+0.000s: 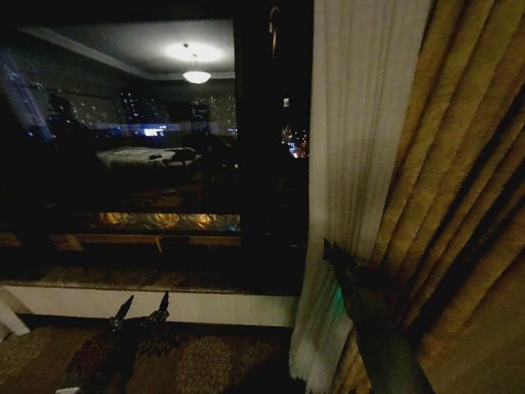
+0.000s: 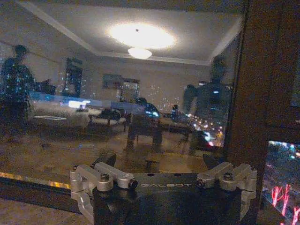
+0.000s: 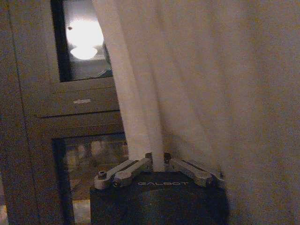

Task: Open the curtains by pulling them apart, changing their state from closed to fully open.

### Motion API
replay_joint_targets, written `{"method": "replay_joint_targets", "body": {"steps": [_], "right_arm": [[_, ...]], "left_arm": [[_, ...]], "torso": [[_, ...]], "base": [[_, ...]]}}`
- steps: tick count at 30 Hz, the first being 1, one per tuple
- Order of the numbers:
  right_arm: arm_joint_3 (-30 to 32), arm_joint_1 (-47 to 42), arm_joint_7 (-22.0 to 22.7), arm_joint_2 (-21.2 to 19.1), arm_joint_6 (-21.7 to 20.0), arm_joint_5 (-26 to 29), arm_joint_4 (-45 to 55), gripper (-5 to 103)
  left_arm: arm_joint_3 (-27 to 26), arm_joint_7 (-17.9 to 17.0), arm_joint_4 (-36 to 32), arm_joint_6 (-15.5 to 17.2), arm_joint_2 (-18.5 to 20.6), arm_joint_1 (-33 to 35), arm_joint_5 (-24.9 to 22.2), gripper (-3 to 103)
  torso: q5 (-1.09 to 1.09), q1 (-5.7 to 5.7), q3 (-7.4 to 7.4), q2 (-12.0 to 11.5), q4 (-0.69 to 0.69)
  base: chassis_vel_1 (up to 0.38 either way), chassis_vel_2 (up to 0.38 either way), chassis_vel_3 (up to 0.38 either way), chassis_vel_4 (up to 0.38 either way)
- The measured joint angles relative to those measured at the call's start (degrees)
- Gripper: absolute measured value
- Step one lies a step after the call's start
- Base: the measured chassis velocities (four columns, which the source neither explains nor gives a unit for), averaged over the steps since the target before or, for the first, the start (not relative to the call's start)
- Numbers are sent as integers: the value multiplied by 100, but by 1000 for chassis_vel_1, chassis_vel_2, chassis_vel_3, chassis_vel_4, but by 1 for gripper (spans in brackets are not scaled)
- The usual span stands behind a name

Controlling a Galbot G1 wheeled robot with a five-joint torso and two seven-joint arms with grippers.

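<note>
Pinching a fold of the sheer curtain (image 3: 159, 93) beside the drape (image 1: 459, 205), the right gripper (image 3: 158, 161) held it; the left gripper (image 1: 141, 310) hung spread by the window (image 1: 156, 148).

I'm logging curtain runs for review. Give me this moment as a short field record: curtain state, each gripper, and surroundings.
curtain: sheer off-white pleated curtain panel gathered at the right of the dark window, glass uncovered
right gripper: right gripper shut on a fold of the sheer panel
left gripper: left gripper low before the window sill, open, holding nothing
beside: thick golden-yellow drape right of the sheer panel
</note>
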Motion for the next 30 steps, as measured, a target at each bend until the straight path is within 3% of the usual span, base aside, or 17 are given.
{"method": "replay_joint_targets", "body": {"steps": [11,30], "right_arm": [[340,144,263,9,16,-90,-392,0],[1431,1057,758,-769,143,-105,-1958,0]], "left_arm": [[10,-1,-23,0,-31,22,77,100],[-12,0,-69,-16,-68,40,97,100]], "torso": [[4,0,-1,0,0],[2,0,0,0,-1]], "base": [[13,12,-14,-16],[0,0,0,0]]}}
